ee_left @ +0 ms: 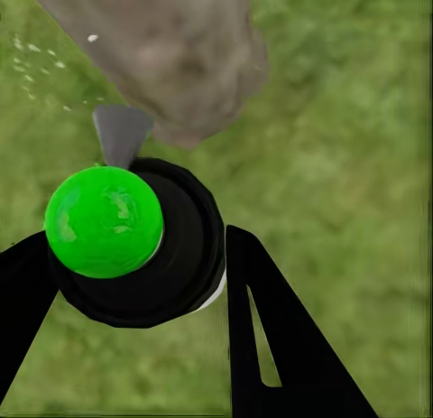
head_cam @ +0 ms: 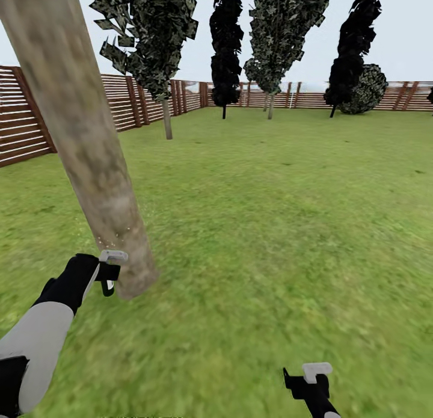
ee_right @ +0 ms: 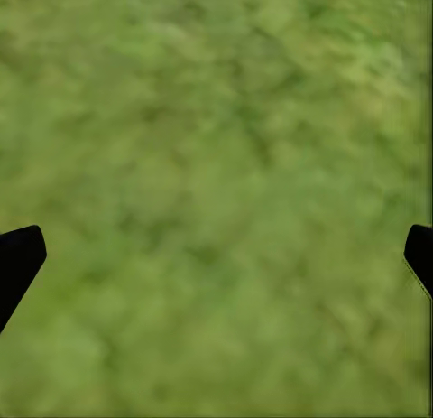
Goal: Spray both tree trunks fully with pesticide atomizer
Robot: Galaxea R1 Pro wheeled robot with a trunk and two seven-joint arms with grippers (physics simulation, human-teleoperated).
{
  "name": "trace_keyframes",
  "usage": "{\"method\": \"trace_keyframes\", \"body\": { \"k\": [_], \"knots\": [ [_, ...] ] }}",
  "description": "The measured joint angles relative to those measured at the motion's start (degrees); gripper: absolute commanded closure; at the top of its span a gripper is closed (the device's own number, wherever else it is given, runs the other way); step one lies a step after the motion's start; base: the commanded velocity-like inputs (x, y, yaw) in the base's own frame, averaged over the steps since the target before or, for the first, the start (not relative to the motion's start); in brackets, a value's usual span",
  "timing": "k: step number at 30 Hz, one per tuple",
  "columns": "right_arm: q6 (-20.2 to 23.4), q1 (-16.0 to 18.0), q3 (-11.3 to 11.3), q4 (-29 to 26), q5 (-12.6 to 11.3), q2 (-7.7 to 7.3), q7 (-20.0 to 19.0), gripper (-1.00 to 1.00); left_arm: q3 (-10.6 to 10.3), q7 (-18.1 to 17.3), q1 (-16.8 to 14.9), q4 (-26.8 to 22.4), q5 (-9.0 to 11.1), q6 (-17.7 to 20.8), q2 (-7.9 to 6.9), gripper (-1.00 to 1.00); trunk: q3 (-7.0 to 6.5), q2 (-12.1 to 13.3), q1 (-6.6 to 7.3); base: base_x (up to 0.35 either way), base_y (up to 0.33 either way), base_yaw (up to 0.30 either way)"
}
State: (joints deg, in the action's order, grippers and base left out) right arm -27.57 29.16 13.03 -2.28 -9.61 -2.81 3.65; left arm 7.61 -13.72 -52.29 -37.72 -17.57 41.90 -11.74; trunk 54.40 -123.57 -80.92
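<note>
The head camera looked forward over the lawn [head_cam: 270, 225]; both wrist cameras faced down, close to it. The trunk [head_cam: 84, 141] showed in head and left views.

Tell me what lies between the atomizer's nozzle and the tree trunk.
Nothing solid: in the left wrist view, the atomizer has its grey nozzle pointing at the tree trunk, with only pale specks nearby.

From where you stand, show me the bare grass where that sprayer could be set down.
Free: the open lawn running from the tree trunk across to the right hand, and back toward the fence. Crowded: the trunk's base, where the left hand holds the atomizer close against the bark.
</note>
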Motion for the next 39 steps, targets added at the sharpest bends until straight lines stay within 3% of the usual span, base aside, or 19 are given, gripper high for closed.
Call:
{"method": "trace_keyframes", "body": {
  "k": [7, 10, 13, 16, 18, 25, 31, 39],
  "knots": [
    [0.01, -0.01, 0.0, -0.01, -0.01, 0.0, 0.0, -1.0, 0.61, 0.5, 1.4, 1.05, -0.09, -0.48, -0.53, 1.0, 0.0, 0.0, 0.02, 0.144, -0.244, 0.171],
    [0.01, -0.02, 0.0, -0.02, -0.01, -0.01, -0.01, -1.0, 4.0, 0.79, 3.61, 1.69, -0.21, -0.78, -0.61, 1.0, 0.01, 0.0, 0.02, 0.236, -0.189, 0.004],
    [0.01, 0.0, 0.0, -0.02, -0.01, -0.01, -0.01, -1.0, 4.86, 3.01, 6.55, 1.8, -0.25, -0.9, -0.66, 1.0, 0.0, 0.0, 0.02, 0.239, -0.185, 0.0],
    [0.01, 0.0, 0.0, -0.02, -0.01, -0.01, -0.01, -1.0, 11.58, 3.88, 7.61, 1.89, -0.29, -1.32, -0.62, 1.0, 0.0, 0.0, 0.03, 0.253, -0.173, 0.002],
    [0.01, 0.0, 0.0, -0.01, -0.01, 0.0, -0.01, -1.0, 12.71, 5.27, 7.73, 1.93, -0.35, -1.65, -0.48, 1.0, 0.0, 0.0, 0.03, 0.199, -0.106, 0.124],
    [0.03, 0.01, -0.01, -0.01, -0.02, 0.0, -0.02, -1.0, 12.71, 6.82, 9.44, 1.75, 0.32, -1.87, 0.21, 1.0, 0.0, 0.0, 0.0, 0.024, -0.007, 0.266],
    [0.01, -0.01, -0.01, -0.02, -0.01, -0.01, -0.01, -1.0, 12.53, 6.7, 9.49, 1.96, -0.26, -4.7, 3.17, 1.0, 0.0, 0.0, 0.02, 0.222, -0.146, 0.03],
    [0.03, 0.0, -0.01, -0.04, -0.01, 0.03, -0.09, -1.0, 11.99, 6.82, 9.96, 1.94, -0.52, -4.65, 3.33, 1.0, 0.1, 0.0, 0.0, 0.102, -0.101, 0.071]
  ]
}}
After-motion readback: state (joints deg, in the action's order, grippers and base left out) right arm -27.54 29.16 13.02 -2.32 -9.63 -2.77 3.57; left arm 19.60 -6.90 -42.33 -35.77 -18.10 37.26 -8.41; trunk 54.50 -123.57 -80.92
